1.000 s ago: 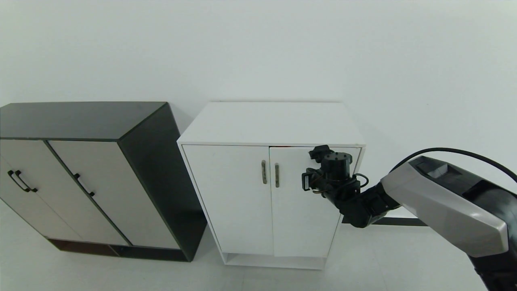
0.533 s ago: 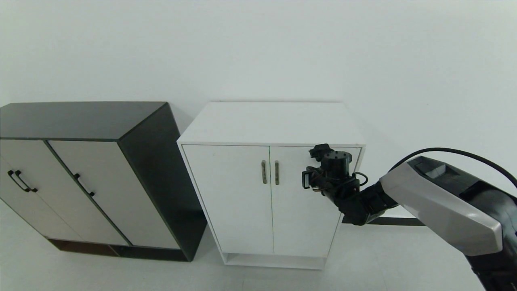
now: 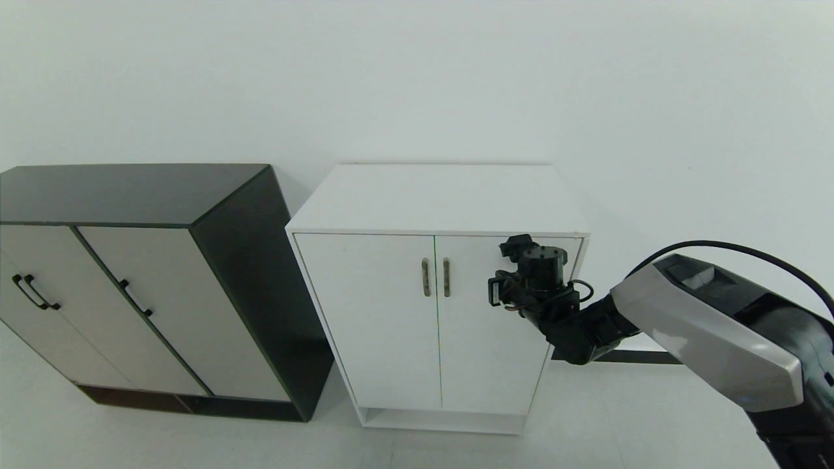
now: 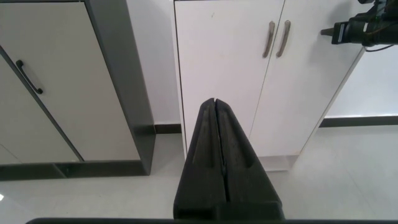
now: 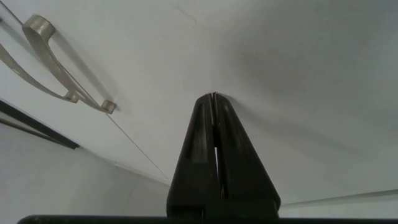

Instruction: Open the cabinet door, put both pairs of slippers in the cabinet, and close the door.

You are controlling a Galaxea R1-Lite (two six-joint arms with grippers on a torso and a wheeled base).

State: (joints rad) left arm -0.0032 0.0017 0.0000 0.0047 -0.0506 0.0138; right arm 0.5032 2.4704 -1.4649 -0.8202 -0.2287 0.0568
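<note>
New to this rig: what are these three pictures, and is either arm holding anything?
The wide picture is from the robot's head, looking down at a white cabinet with both doors shut, and a dark cabinet to its left. The other two come from cameras on the wrists; the black wedge in each is that arm's own gripper. The left gripper hangs back, shut and empty. The right gripper, also shut and empty, points at the white cabinet's right door, near the handles.
</note>
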